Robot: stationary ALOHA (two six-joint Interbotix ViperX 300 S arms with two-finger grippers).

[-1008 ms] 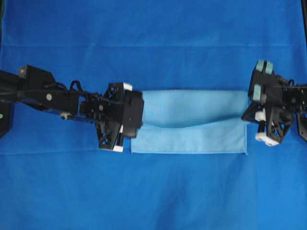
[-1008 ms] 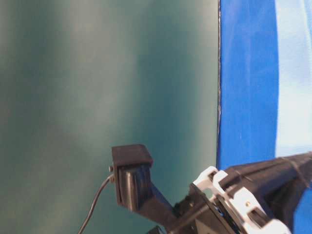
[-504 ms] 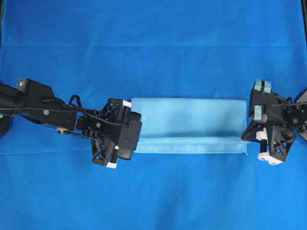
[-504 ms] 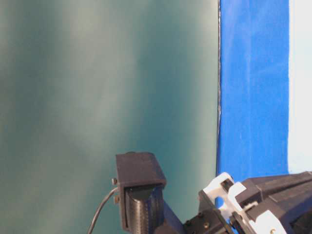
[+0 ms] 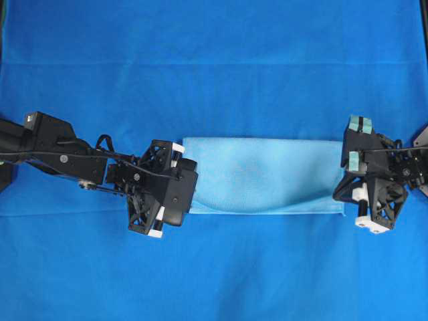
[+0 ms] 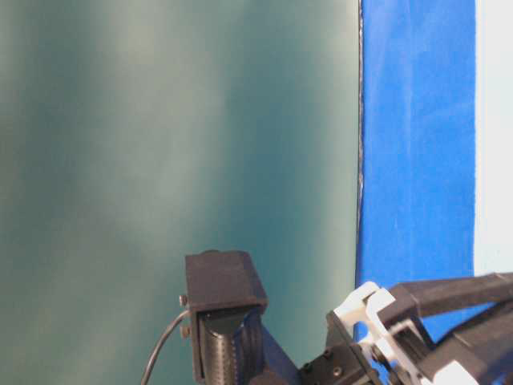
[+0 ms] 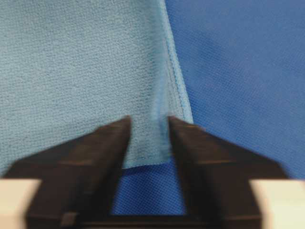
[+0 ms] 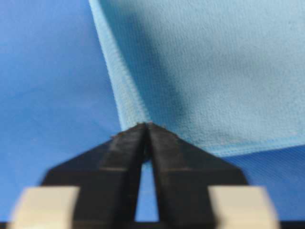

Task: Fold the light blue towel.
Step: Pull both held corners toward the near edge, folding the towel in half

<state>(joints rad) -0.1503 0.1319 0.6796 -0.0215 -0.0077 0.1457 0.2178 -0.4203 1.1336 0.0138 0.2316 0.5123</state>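
A: Looking down from overhead, the light blue towel (image 5: 262,175) lies as a folded band in the middle of the table covering (image 5: 214,67), its upper layer stopping short of the lower hem. The left gripper (image 5: 179,189) sits at its left end, the right gripper (image 5: 348,180) at its right. From up here I cannot tell how either pair of fingers stands.

B: The table-level view gives only a pale strip at its right edge and some arm hardware; nothing about grips.

A: The left wrist view settles one side: fingers (image 7: 107,143) apart, towel corner lying loose between them, pinched by neither.

B: And in the right wrist view the tips (image 8: 131,138) meet at the towel's hem, clamped on the edge or only just slackening; hard to say.

A: I'd judge the layer is laid and letting go is the step. Both should spread fully and lift straight up, so the corners aren't dragged askew.
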